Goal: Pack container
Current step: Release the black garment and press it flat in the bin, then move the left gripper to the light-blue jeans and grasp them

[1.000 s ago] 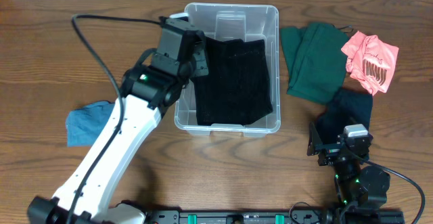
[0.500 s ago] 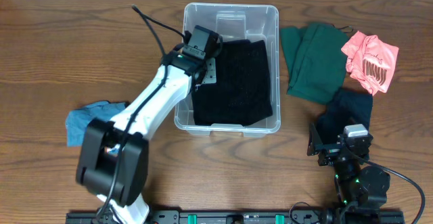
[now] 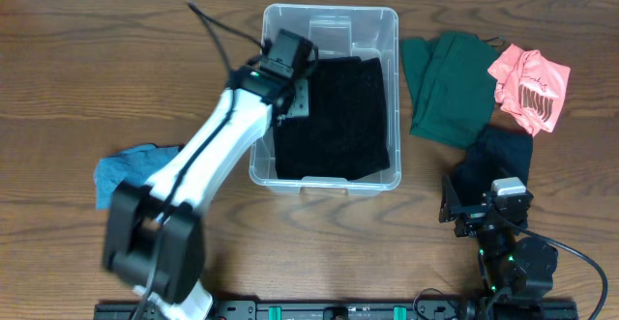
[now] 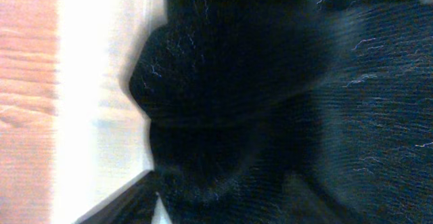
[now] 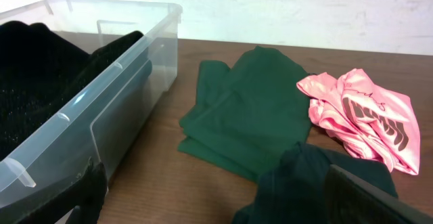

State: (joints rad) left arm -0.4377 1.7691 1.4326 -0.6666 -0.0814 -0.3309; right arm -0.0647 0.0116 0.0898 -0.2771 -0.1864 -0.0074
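The clear container (image 3: pixel 396 88) stands at the table's middle back, with a black cloth (image 3: pixel 340 112) spread inside. My left gripper (image 3: pixel 296 96) is down inside it by the left wall, pressed onto the cloth's upper left part. The blurred left wrist view is filled with black cloth (image 4: pixel 304 116), with the pale container wall (image 4: pixel 101 102) at the left. One finger shows far out at the lower left, so the jaws look open. My right gripper (image 3: pixel 476 210) rests open and empty at the front right. In its view (image 5: pixel 223 193) the container (image 5: pixel 128 61) is at the left.
A green cloth (image 3: pixel 450 83) (image 5: pixel 250 109), a pink cloth (image 3: pixel 529 86) (image 5: pixel 358 116) and a dark navy cloth (image 3: pixel 498 156) (image 5: pixel 304 183) lie right of the container. A blue cloth (image 3: pixel 121 175) lies at the left.
My left arm has swung and its gripper moved from over the container's left rim down into the container onto the black cloth. The right arm has not moved.
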